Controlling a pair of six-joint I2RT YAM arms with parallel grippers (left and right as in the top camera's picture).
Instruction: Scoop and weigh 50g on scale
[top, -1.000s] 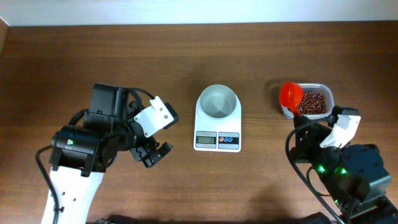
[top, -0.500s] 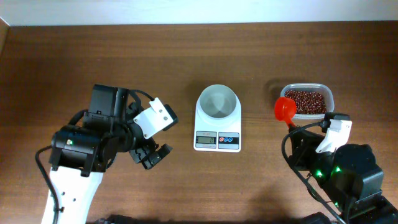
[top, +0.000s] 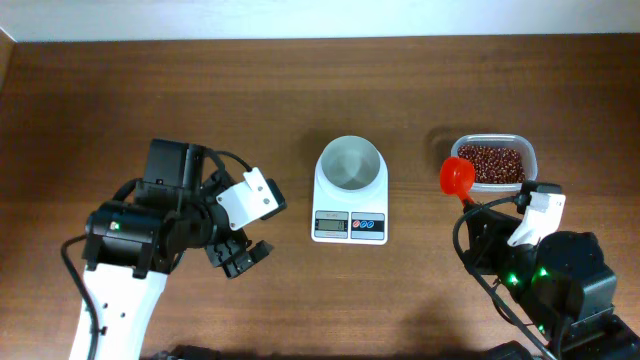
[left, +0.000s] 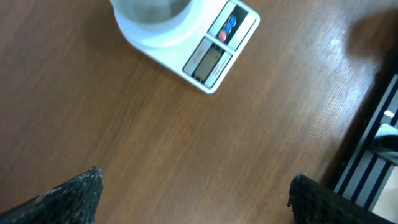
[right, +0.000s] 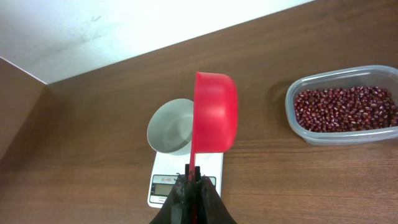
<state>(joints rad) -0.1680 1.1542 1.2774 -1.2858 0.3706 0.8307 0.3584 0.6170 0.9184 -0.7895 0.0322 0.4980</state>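
Note:
The white scale (top: 349, 226) stands mid-table with its round white bowl (top: 349, 163) empty. Its body (right: 210, 165) and bowl (right: 170, 127) also show in the right wrist view. Dark reddish-brown beans (top: 491, 166) fill a clear tub (top: 530, 160) at the right. My right gripper (right: 194, 180) is shut on the handle of an orange-red scoop (right: 216, 112). The scoop (top: 458, 176) hangs between tub and scale, and no beans show in it. My left gripper (top: 245, 258) stands open over bare wood left of the scale (left: 208, 53), with nothing between its fingertips (left: 87, 186).
The beans (right: 345, 106) lie in the tub to the right of the scoop. Bare brown wood surrounds the scale. A pale wall (right: 124, 31) runs along the table's far edge. The right arm's base (top: 560, 285) sits at the front right.
The scoop has moved left and toward me, then held still. My left gripper has shifted slightly toward the front edge.

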